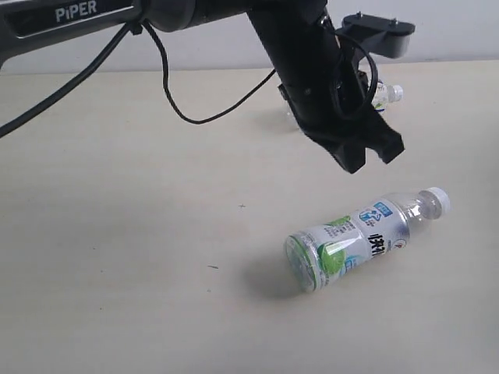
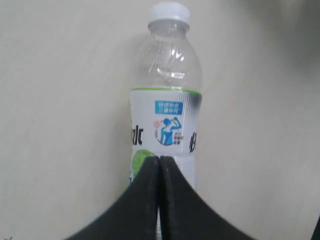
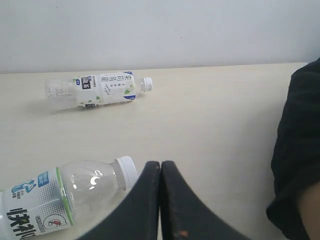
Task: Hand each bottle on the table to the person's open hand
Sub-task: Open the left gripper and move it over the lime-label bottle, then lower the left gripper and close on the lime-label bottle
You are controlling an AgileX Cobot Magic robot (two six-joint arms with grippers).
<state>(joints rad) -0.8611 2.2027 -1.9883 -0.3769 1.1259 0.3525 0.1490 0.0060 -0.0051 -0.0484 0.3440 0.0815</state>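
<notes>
**Wide pale beige wood-grain table** (image 1: 117, 234), with the black left arm (image 1: 296, 47) reaching out over it.

**Bottles.** A clear plastic bottle with a green-and-white label and white cap (image 1: 351, 241) lies on its side, well in from the table's far edge. A second clear bottle with a white label (image 3: 97, 90) lies on its side close to that far edge.

**Person.** A dark sleeve (image 3: 300, 150) appears in the right wrist view. No open hand is visible.

**Left gripper** (image 2: 159, 161): jaws pressed flat together, holding nothing.

**Right gripper** (image 3: 160, 165): likewise closed and empty.

**Risk.** Descending with the jaws together would probably nudge the round bottle into a roll rather than straddle it, so the jaws would need to part first.

**Relation.** The nearer bottle lies below the left gripper and apart from it. Its long axis runs in line with the seam between the jaws, and its cap points away.
</notes>
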